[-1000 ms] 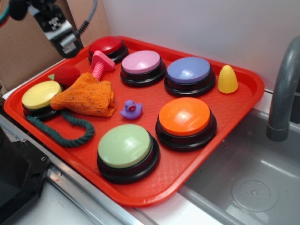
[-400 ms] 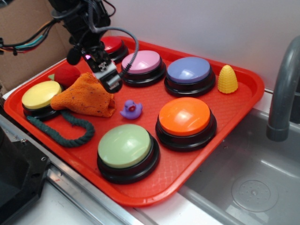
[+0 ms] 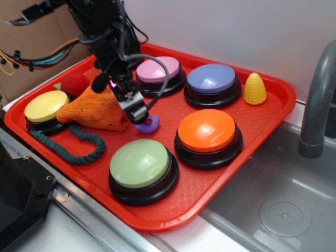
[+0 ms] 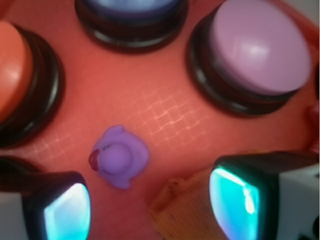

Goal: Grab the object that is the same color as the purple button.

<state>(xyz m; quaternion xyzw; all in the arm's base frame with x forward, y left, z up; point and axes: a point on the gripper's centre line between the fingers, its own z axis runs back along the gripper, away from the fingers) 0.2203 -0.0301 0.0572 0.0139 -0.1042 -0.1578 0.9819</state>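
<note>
The tiny purple duck point(image 3: 150, 125) point(image 4: 120, 157) lies on the red tray point(image 3: 273, 113), between the orange cloth point(image 3: 97, 110) and the orange button point(image 3: 207, 131). The purple button point(image 3: 211, 79) point(image 4: 132, 10) stands at the back of the tray, beside the pink button point(image 3: 157, 70) point(image 4: 257, 45). My gripper point(image 3: 137, 113) point(image 4: 150, 205) hangs open just above the duck and hides part of it in the exterior view. In the wrist view the duck lies just ahead of the fingers, nearer the left one point(image 4: 65, 207). Nothing is held.
The cloth's corner point(image 4: 185, 210) reaches in beside the right finger. A green button point(image 3: 139, 164), yellow button point(image 3: 46, 106), green rope point(image 3: 73, 144), red ball point(image 3: 75, 84) and yellow cone point(image 3: 254, 88) share the tray. A grey faucet point(image 3: 317, 105) and sink point(image 3: 278, 210) lie right.
The arm has swung from the back left corner down and right across the cloth, ending over the duck. The duck and buttons have not moved.
</note>
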